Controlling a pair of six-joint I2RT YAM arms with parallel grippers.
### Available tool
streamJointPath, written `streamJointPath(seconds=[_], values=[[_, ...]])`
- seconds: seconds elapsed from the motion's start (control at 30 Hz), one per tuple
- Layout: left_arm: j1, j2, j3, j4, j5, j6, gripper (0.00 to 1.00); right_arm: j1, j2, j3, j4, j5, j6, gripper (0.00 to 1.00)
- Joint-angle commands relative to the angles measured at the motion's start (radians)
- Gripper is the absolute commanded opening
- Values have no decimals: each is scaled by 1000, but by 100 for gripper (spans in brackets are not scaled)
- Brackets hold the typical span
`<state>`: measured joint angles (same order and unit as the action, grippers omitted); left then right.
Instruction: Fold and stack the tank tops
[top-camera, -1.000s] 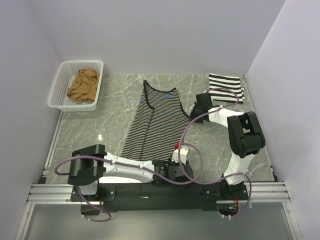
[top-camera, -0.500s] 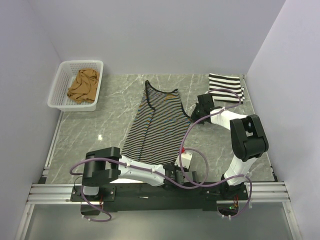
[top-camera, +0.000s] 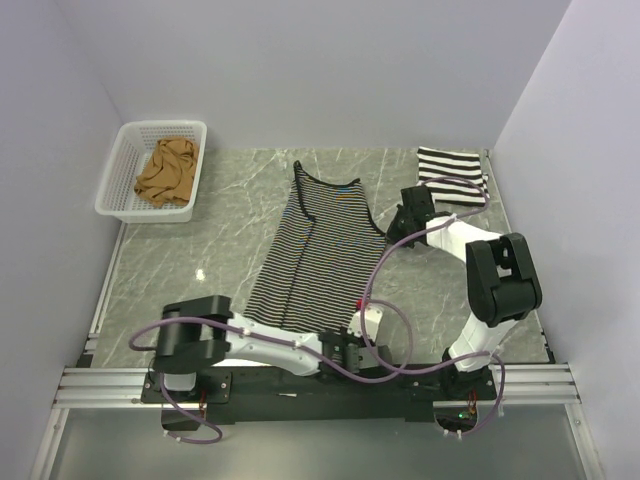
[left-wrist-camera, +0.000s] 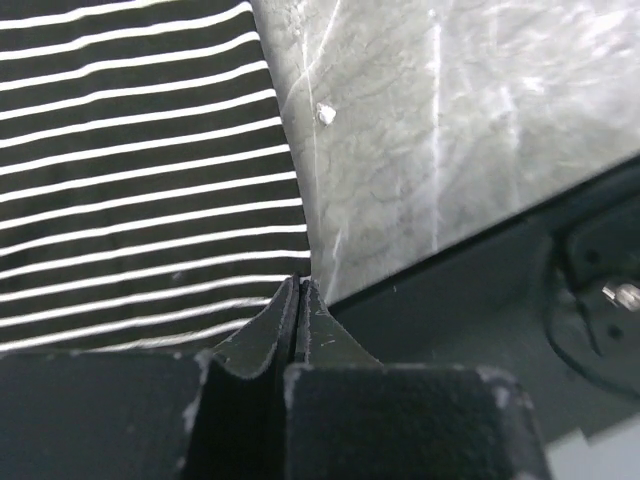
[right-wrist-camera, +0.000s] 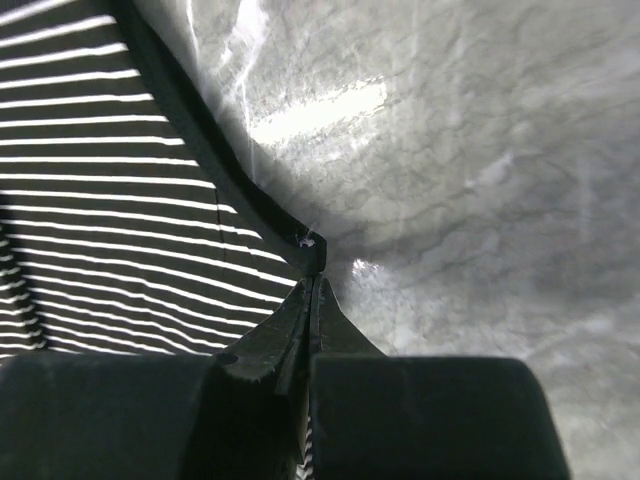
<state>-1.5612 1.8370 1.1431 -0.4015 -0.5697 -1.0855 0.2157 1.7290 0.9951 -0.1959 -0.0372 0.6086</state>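
Observation:
The thin dark striped tank top (top-camera: 315, 250) lies spread flat mid-table, neck to the back. My left gripper (top-camera: 356, 315) is at its near right hem corner; in the left wrist view the left gripper (left-wrist-camera: 298, 285) is shut, tips pinching that corner of the thin striped top (left-wrist-camera: 150, 180). My right gripper (top-camera: 398, 228) is at the top's right armhole edge. The right wrist view shows the right gripper (right-wrist-camera: 312, 280) shut on the dark binding of the top (right-wrist-camera: 120, 200). The bold black-and-white tank top (top-camera: 452, 175) lies folded at back right. The tan tank top (top-camera: 167, 170) sits crumpled in the basket.
A white mesh basket (top-camera: 115, 185) stands at the back left corner. Grey walls close in the marble table (top-camera: 200, 260) on three sides. The black base rail (left-wrist-camera: 480, 300) runs just beyond the table's near edge, close to my left gripper.
My left gripper has come down to the hem corner and shut on it. The right gripper has drawn the top's right edge slightly rightward, shifting the cloth.

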Motion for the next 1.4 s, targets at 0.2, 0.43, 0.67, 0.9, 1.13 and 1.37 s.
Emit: streamJointPath(seconds=[0.2,0.43,0.67,0.9,1.13,1.37], values=[[-4,-274,-195,230,-9,-34,0,-22,-135,8,-19,62,-27,0],[56,-399,-388,309,11,-158,1,14,-98,92,-37,19,-24,0],[119,-534,-525,268,-13,-266,1,93,10,238,-69,25,8,0],[144,-657,-586,144,-35,-335,1,186,187,453,-114,36,42,0],[173,-745,-647,52,-24,-401,1,257,334,646,-181,57,53,0],[191,-766,-683,30,4,-415,0,281,417,721,-200,57,57,0]])
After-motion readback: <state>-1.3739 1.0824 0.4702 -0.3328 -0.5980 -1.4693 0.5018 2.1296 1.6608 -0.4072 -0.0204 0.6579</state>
